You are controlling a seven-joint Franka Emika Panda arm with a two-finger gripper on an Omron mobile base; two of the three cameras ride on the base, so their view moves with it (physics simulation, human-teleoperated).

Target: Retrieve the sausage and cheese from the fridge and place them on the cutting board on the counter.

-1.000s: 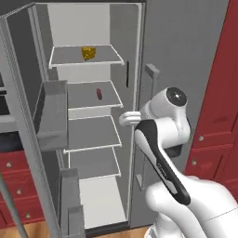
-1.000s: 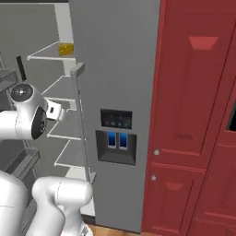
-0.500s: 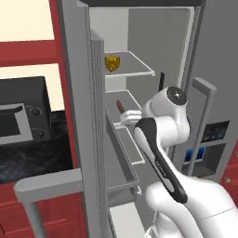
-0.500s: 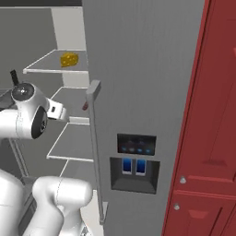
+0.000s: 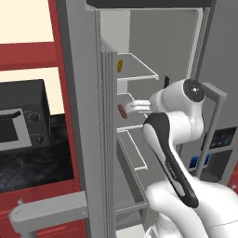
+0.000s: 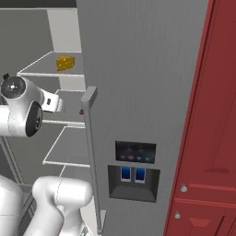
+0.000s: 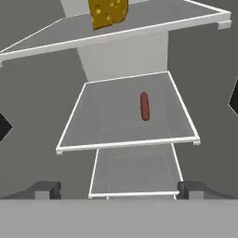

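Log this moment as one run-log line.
phase: reaching into fridge | gripper: open, empty | sausage: on middle shelf, ahead of fingers | cheese: shelf above | both untouched

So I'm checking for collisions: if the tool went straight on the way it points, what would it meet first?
Probably the shelf holding the sausage, near its front edge. The open tool points into the fridge, with the cheese on the shelf above. Depth is hard to judge.
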